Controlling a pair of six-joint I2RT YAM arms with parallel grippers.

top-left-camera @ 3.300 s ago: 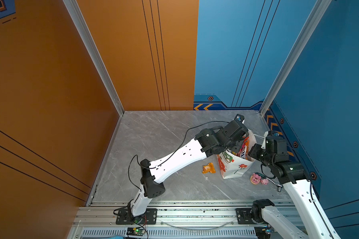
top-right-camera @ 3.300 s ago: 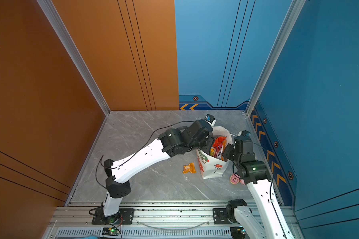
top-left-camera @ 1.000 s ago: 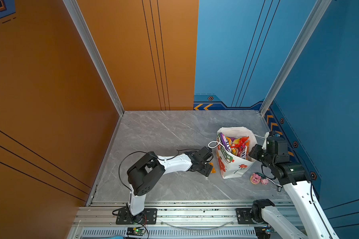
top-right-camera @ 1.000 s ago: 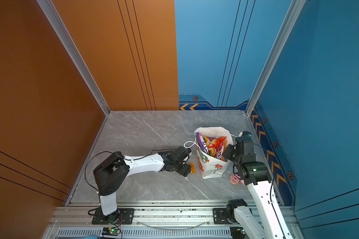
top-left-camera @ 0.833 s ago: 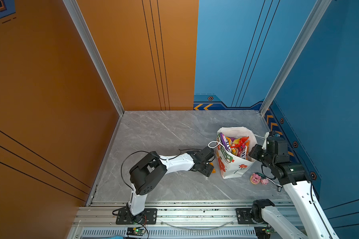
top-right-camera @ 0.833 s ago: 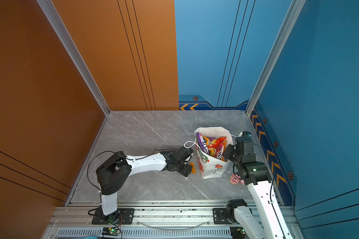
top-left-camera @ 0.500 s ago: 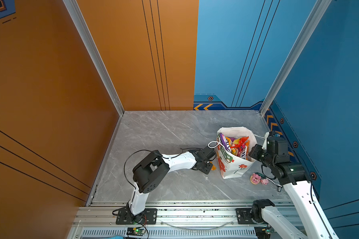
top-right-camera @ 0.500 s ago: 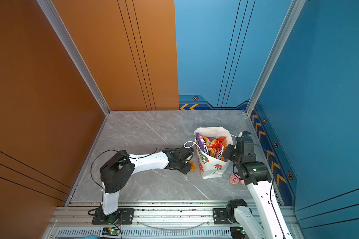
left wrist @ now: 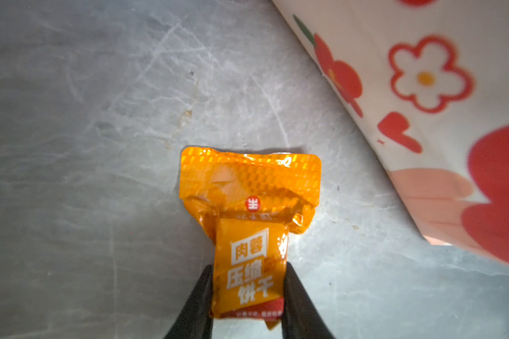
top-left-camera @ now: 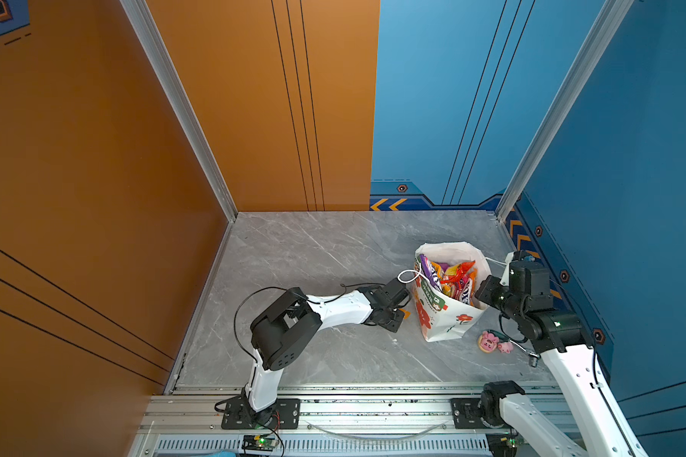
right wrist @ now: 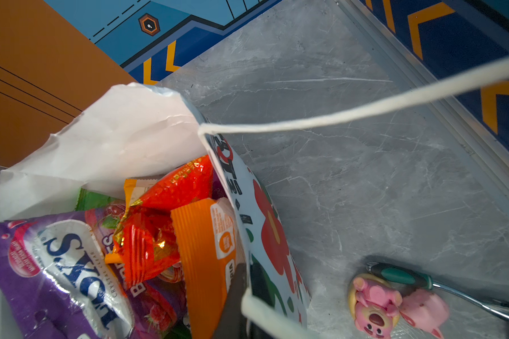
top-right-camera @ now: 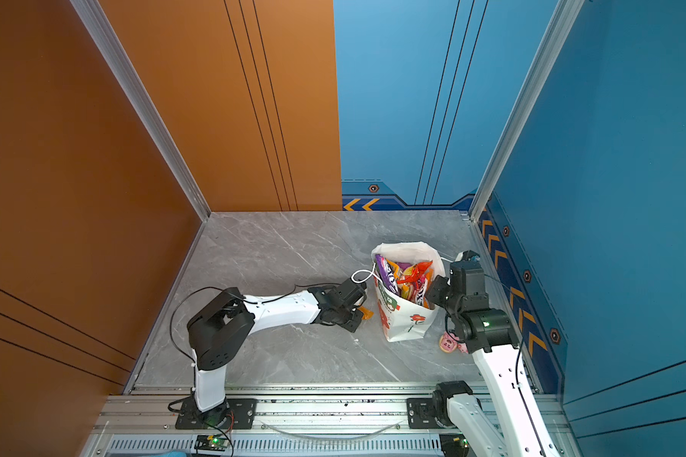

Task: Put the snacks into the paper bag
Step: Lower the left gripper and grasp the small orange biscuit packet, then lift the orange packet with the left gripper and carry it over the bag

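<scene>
We have the left end effector (left wrist: 247, 271) down on the tabletop (top-left-camera: 313, 257). Its two black fingers (left wrist: 200, 293) press against the sides of a small orange packet (left wrist: 249, 223), the only snack we see outside the bag, lying flat just left of the paper bag (top-left-camera: 440, 316). The right end effector (top-left-camera: 480, 293) is closed narrow on the bag's right rim, one finger inside the wall, and seems to be propping the mouth open.

To do this step well, we judge that the lift should go straight up before any move to the right. The bag's printed wall stands just beside the packet, and the left cord handle (top-left-camera: 406, 275) hangs close to the wrist, so a sideways drag could snag the cord or tip the bag. The grip sits on the packet's firm, block-like end. The other end is a flat crimped flap that will likely hang loose, so we should carry it high over the rim and release only above the opening.

The packet is glossy, creased film with a checkered foil shimmer — probably slippery. The bag is thin matte paper, crumpled at its far lip and printed with red flowers. Inside, it looks crowded almost to the brim: a shiny purple bag (right wrist: 56, 264), a red foil packet (right wrist: 177, 187), a ribbed orange wrapper (right wrist: 200, 258). The tabletop is smooth, hard, grey-veined stone.
</scene>
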